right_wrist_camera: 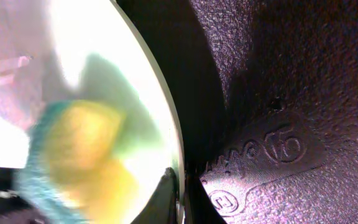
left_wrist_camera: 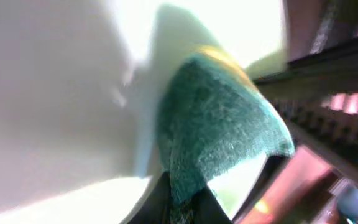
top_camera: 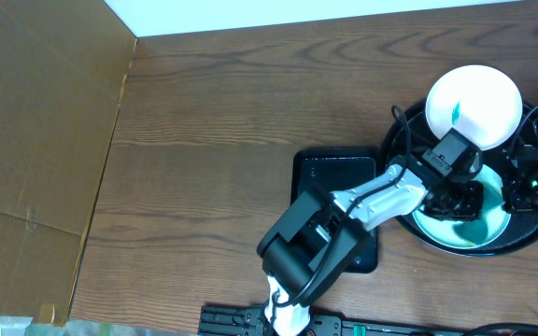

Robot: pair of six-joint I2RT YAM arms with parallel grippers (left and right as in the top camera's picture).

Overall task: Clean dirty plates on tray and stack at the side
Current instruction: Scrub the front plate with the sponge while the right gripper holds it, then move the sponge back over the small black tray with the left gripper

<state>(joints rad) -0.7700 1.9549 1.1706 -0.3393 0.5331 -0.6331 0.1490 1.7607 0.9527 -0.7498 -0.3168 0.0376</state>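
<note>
From overhead, we see the white plate (top_camera: 479, 98) over the far edge of the round black tray (top_camera: 409, 224), with a teal mark (top_camera: 456, 110) on it. The left arm (top_camera: 381, 196) reaches over the other, nearer plate in the tray, but both grips are hidden here.

In the left wrist view, the left gripper (left_wrist_camera: 182, 204) is closed on the lower end of a teal-and-yellow sponge (left_wrist_camera: 219, 124). The sponge's face is pressed against the plate's white surface, a contact the overhead cannot confirm.

In the right wrist view, the right gripper (right_wrist_camera: 180, 198) is almost closed, pinching the plate's thin rim. The tray's textured floor lies just beside it, and the sponge is only a blur.

We judge that the scrubbing push could lever the plate out of that narrow edge pinch and drop it onto the tray. The sponge, held at one end only, could also fold or slip free
</note>
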